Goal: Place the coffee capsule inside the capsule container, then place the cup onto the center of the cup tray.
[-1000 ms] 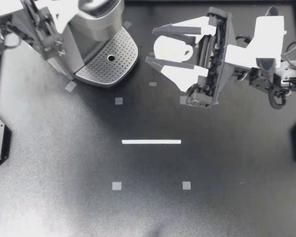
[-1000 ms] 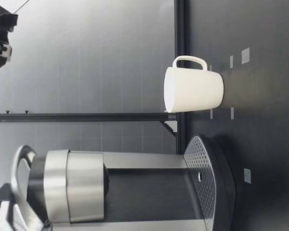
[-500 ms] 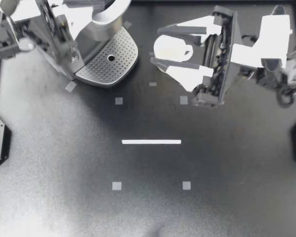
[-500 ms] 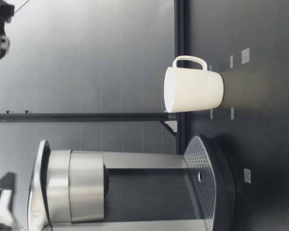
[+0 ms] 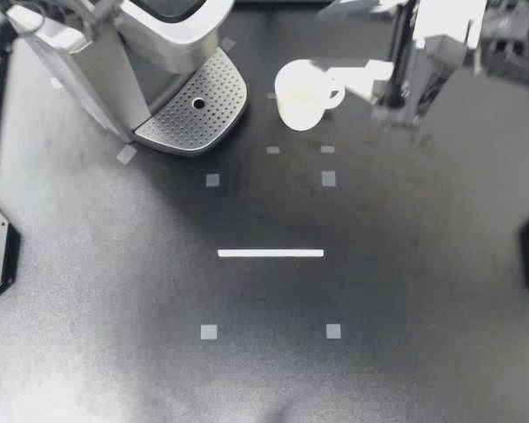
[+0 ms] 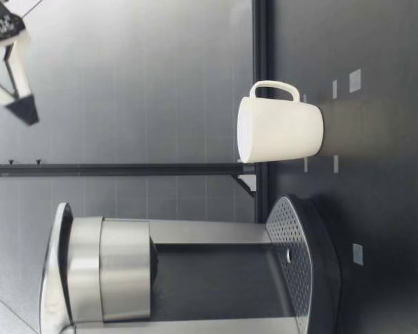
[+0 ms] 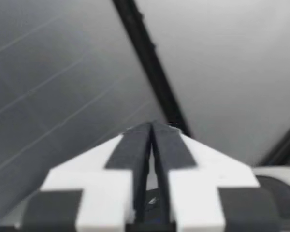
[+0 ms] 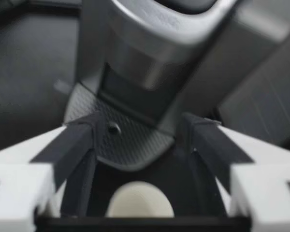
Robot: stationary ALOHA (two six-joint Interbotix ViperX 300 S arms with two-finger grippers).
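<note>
Below my wide-open, empty right gripper [image 5: 331, 35], the cup [image 5: 301, 95] looks stiff, glossy and breakable, so I'd pinch its rim wall firmly.

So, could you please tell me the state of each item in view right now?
Cup tray: bare, nothing on it.
Cup: upright on the table, looks empty, off the cup tray.
Coffee machine lid: looks lowered.
Right gripper: open, above the cup, not touching it.
Left gripper: shut, holding nothing.
</note>
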